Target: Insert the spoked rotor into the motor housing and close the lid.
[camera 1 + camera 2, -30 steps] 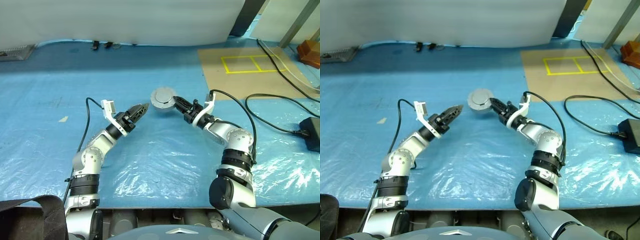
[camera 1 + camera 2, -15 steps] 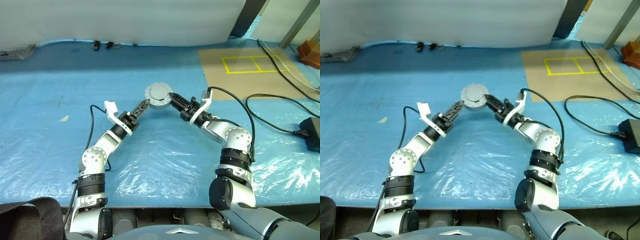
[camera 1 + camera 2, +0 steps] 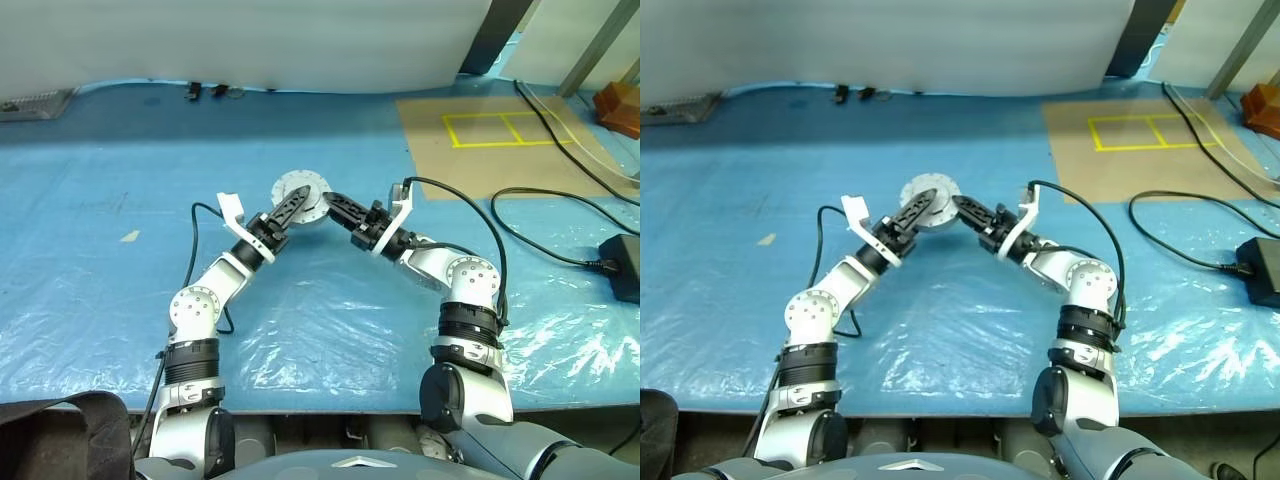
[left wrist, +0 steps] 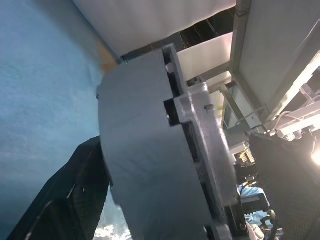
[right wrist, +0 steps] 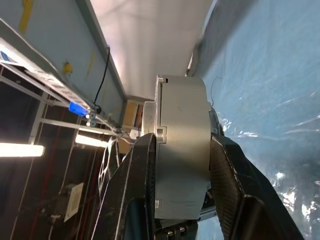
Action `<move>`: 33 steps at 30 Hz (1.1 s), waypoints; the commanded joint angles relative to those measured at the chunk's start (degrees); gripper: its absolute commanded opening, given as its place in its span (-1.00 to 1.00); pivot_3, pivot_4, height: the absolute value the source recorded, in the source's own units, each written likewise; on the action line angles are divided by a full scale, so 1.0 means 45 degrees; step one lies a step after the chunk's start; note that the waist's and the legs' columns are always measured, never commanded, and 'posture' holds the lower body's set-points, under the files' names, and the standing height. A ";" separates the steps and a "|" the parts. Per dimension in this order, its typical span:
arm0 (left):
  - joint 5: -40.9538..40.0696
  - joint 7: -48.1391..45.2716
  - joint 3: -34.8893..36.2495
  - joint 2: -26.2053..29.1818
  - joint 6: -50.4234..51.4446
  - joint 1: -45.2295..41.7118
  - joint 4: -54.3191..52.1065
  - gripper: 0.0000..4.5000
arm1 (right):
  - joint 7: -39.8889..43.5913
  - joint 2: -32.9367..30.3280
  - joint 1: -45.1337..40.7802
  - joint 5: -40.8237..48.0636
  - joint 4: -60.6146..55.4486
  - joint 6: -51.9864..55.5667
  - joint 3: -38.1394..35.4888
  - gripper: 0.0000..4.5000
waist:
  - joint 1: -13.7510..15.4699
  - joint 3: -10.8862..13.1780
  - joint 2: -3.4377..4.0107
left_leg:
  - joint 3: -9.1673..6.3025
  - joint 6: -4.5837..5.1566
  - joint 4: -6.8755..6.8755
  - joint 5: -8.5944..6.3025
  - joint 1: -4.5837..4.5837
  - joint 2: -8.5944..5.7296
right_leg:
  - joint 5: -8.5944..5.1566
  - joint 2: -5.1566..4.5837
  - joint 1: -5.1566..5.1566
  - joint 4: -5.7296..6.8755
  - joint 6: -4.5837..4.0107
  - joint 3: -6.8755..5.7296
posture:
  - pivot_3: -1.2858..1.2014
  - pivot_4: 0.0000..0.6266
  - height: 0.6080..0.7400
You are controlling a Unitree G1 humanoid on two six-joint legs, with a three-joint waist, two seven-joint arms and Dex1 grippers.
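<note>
Over the blue plastic sheet (image 3: 300,330) that covers the table, two robot arms reach in toward each other and meet in the middle. Right gripper (image 3: 330,203) has its two black fingers clamped on a round grey metal part, the motor housing (image 3: 297,193), and holds it up off the sheet with its round face up. One finger (image 5: 135,185) presses on each flat side of it, as the right wrist view shows up close. Left gripper (image 3: 290,205) comes in from the other side with its fingers spread wide apart, and the housing (image 4: 150,165) sits between them. From the pictures you cannot tell if these left fingers touch it.

Farther back on the right, a brown board (image 3: 490,140) with yellow tape squares (image 3: 500,127) lies on the table. Black cables (image 3: 560,215) snake across the sheet near it to a black box (image 3: 622,262) at the right edge. At the very back hangs a white curtain (image 3: 250,40).
</note>
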 commanded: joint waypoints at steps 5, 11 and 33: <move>-0.0450 0.0057 0.0227 -0.0115 -0.0146 -0.0250 0.0069 0.23 | 0.0467 -0.0128 -0.0139 0.0946 -0.0804 -0.0171 0.0202 -0.50 | 0.0024 0.0000 0.0000 | -0.0003 0.0000 0.0018 0.0000 -0.0013 0.0001 | 0.0006 -0.0001 0.0000 0.0000 0.0007 0.0000 | 0.03 -0.52 1.00; -0.0626 0.0054 0.0172 -0.0094 -0.0141 -0.0206 -0.0058 0.21 | 0.0538 -0.0236 -0.0125 0.0948 -0.0751 -0.0263 0.0420 -0.50 | 0.0009 0.0000 0.0000 | -0.0005 0.0000 0.0018 0.0000 -0.0014 0.0001 | 0.0007 0.0000 0.0000 0.0000 0.0008 0.0000 | 0.03 -0.52 1.00; -0.2723 0.1773 0.2493 -0.1160 -0.1774 -0.1297 0.1093 0.18 | 0.0136 -0.0559 -0.0172 0.0382 -0.0260 -0.2067 0.0762 0.68 | 0.0003 0.0007 -0.0012 | -0.0011 0.0004 0.0052 -0.0002 -0.0038 -0.0001 | 0.0016 0.0000 0.0000 0.0002 0.0021 -0.0003 | 0.03 -0.52 1.00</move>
